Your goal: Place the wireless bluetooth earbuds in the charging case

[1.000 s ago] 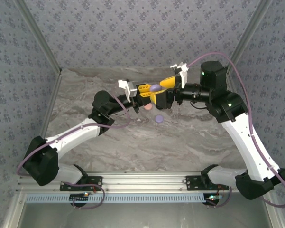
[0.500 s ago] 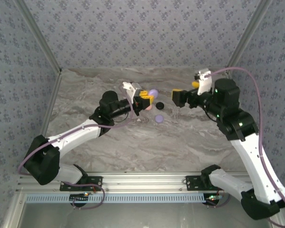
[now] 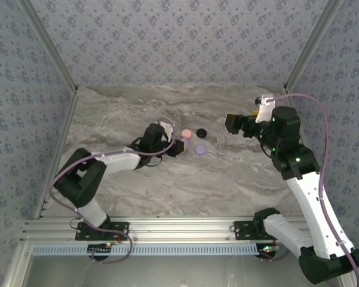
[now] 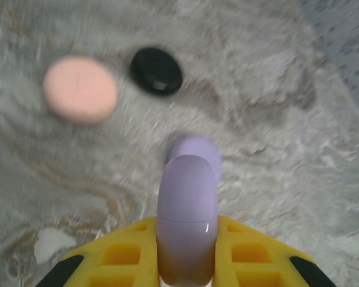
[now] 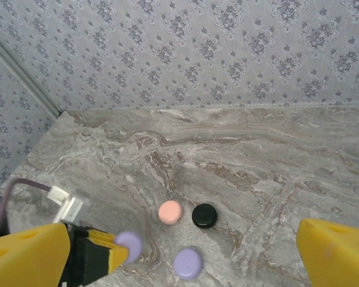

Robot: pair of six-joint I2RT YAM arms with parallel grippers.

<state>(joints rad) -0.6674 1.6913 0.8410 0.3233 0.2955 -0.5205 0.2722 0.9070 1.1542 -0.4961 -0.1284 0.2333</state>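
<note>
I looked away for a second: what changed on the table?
The right gripper, open, pulled back to the right. The left gripper, shut on the lilac case, lowered it beside the pink disc, which stayed put, as did the black disc and lilac disc.

Left wrist view: the lower end of the lilac piece (image 4: 187, 203) is hidden between the yellow fingers (image 4: 125, 257) of the left claw (image 4: 187, 230) and cut off by the bottom edge. The pink disc (image 4: 80, 89) and black disc (image 4: 156, 70) on the desk (image 4: 275, 119) are blurred — no detail readable. Right wrist view: the fingers (image 5: 27, 254) of the right claw (image 5: 182, 239) are cropped at the bottom corners.
</note>
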